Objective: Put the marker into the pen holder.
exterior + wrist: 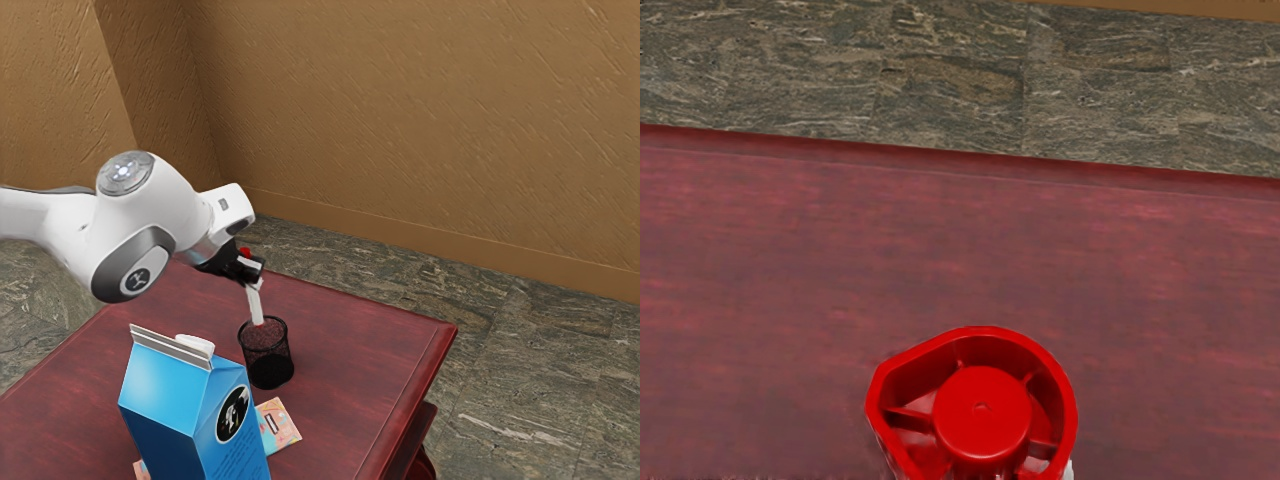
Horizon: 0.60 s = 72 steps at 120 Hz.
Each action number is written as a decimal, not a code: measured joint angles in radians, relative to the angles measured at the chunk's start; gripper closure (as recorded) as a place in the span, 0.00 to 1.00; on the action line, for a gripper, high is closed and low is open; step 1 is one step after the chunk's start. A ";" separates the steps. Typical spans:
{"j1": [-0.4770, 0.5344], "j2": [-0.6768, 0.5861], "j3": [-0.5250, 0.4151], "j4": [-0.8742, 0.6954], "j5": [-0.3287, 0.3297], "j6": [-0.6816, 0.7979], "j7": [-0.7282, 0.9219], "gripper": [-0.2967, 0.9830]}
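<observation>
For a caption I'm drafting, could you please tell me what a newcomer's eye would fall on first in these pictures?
Probably the blue carton, large in the exterior view's foreground. Next, the white marker in the gripper, its lower end at the mouth of the black pen holder. In the wrist view, the marker's bright red end stands out.

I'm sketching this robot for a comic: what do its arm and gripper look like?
The arm is white and rounded, with grey joint bands; a dark round cap bears a pale emblem, and a silvery cap has small lights. The gripper is black.
</observation>
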 joint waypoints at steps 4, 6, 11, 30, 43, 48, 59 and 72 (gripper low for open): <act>0.000 0.000 0.000 0.000 0.000 0.000 -0.004 0.85; 0.000 0.001 0.000 0.000 0.000 0.000 -0.007 0.83; 0.000 0.000 0.000 0.000 -0.005 0.000 -0.011 0.76; -0.001 -0.004 0.001 0.000 -0.017 -0.003 -0.019 0.50; 0.004 -0.010 0.011 0.023 -0.019 -0.012 -0.021 0.39; 0.007 -0.004 0.035 0.088 -0.021 -0.042 -0.022 0.36; 0.011 0.022 0.069 0.300 -0.048 -0.208 -0.023 0.32; 0.013 0.046 0.109 0.573 -0.080 -0.496 -0.024 0.28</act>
